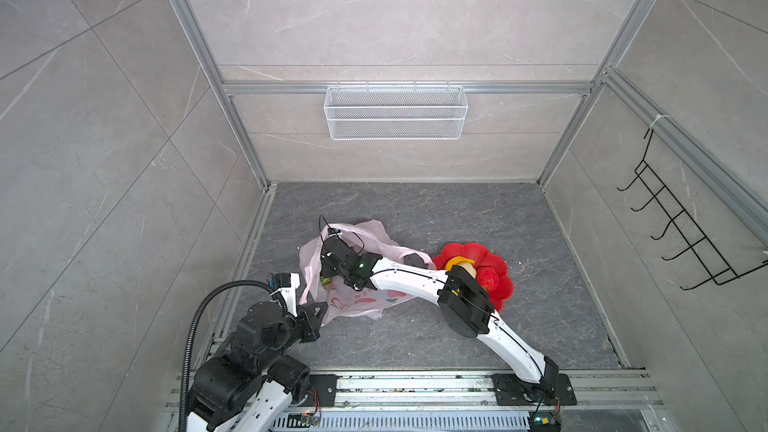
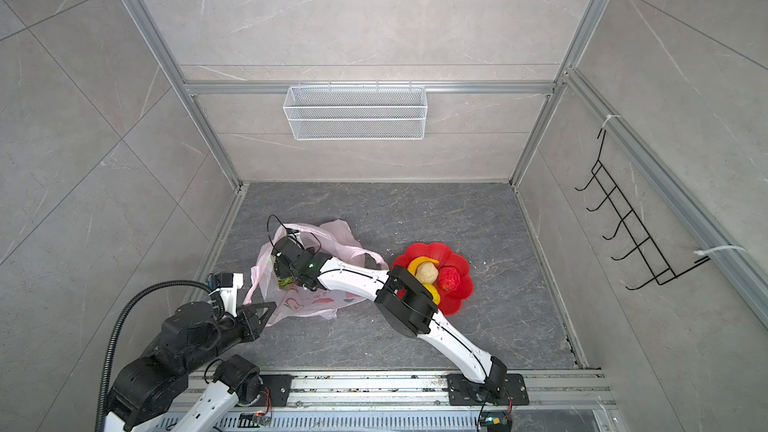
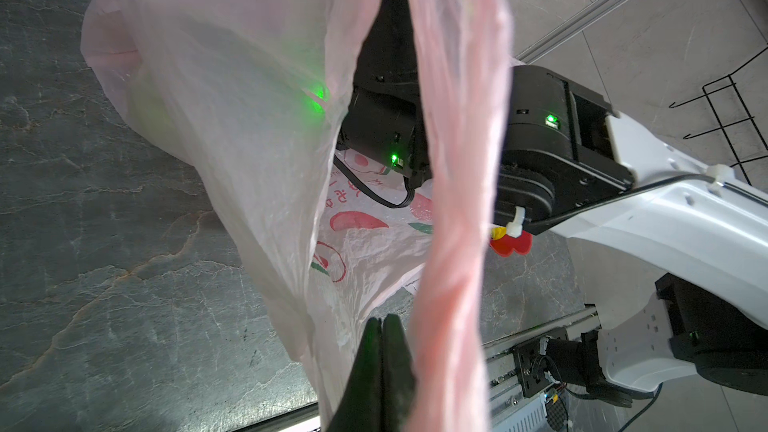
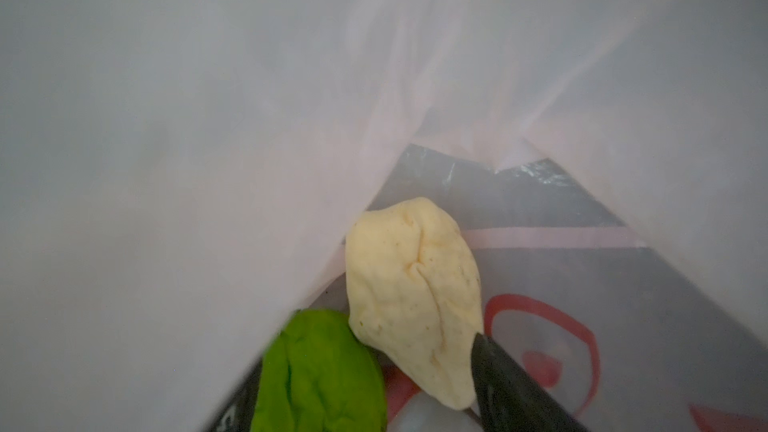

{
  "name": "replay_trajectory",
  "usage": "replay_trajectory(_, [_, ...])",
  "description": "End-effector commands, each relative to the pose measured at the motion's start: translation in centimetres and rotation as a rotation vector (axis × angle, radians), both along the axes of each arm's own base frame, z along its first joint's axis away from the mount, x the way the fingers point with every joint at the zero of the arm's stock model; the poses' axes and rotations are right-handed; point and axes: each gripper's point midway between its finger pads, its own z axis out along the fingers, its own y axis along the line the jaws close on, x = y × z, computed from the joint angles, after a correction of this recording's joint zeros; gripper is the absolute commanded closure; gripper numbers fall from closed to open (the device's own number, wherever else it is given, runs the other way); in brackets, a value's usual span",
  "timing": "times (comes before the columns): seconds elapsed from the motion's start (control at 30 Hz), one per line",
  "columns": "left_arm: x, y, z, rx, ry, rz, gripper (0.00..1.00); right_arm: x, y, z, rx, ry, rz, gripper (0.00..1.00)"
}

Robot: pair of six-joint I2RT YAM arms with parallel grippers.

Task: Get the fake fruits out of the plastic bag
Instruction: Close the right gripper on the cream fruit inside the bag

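Observation:
The pale-pink plastic bag (image 1: 361, 297) (image 2: 316, 301) lies crumpled on the dark floor. My left gripper (image 1: 320, 311) (image 3: 381, 320) is shut on its near edge, and one handle (image 3: 453, 160) rises beside the fingers. Reaching across, my right gripper (image 1: 328, 272) (image 4: 365, 376) is inside the bag with its jaws open. A beige lumpy fruit (image 4: 411, 297) rests against one finger (image 4: 503, 380), and a bumpy green fruit (image 4: 320, 371) (image 1: 325, 281) lies beside it. Neither is gripped. A banana (image 2: 422, 261), a beige piece (image 2: 427, 273), a red fruit (image 2: 449, 279) and a yellow fruit (image 2: 434, 295) lie outside the bag.
Those four fruits lie in a red flower-shaped dish (image 1: 500, 288) (image 2: 459, 301), right of the bag and partly under my right arm's elbow. A white wire basket (image 1: 395, 112) hangs on the back wall and a black hook rack (image 1: 685, 226) on the right wall. An aluminium rail (image 1: 415, 384) runs along the front.

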Motion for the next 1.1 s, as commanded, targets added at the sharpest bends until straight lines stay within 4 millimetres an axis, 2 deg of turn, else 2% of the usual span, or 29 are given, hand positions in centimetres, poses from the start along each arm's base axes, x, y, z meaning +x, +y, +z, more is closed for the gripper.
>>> replay_trajectory(0.0, [-0.5, -0.4, 1.2, -0.032, -0.011, -0.027, 1.00, 1.0, -0.4, -1.6, -0.039, 0.021, -0.039, 0.18])
replay_trajectory(0.03, [-0.5, -0.4, 1.2, -0.033, -0.011, -0.028, 1.00, 1.2, -0.3, -1.0, -0.033, 0.021, -0.041, 0.18])
replay_trajectory(0.07, [-0.5, -0.4, 1.2, -0.031, -0.013, -0.028, 1.00, 1.3, -0.4, -2.9, -0.062, 0.036, -0.043, 0.18])
replay_trajectory(0.33, [-0.5, -0.3, 1.3, -0.032, -0.024, -0.022, 1.00, 2.1, -0.7, -4.9, -0.087, 0.074, -0.057, 0.19])
replay_trajectory(0.57, [-0.4, -0.1, 1.3, -0.031, -0.028, -0.009, 1.00, 2.4, -1.1, -5.3, -0.083, 0.068, -0.064, 0.31])
replay_trajectory(0.67, [-0.3, 0.1, 1.2, -0.026, -0.026, 0.003, 1.00, 2.5, -1.1, -4.9, -0.064, 0.058, -0.057, 0.41])
replay_trajectory(0.77, [0.1, 0.4, 1.0, -0.013, -0.028, 0.029, 1.00, 2.5, -1.3, -4.2, -0.049, 0.043, -0.049, 0.56])
replay_trajectory(0.83, [0.5, 0.6, 0.8, -0.001, -0.032, 0.043, 1.00, 2.5, -1.6, -3.1, -0.033, 0.031, -0.040, 0.63])
replay_trajectory(1.07, [2.2, 1.0, 0.1, 0.029, -0.062, 0.097, 1.00, 1.6, -3.0, 0.6, -0.010, -0.003, 0.001, 0.74])
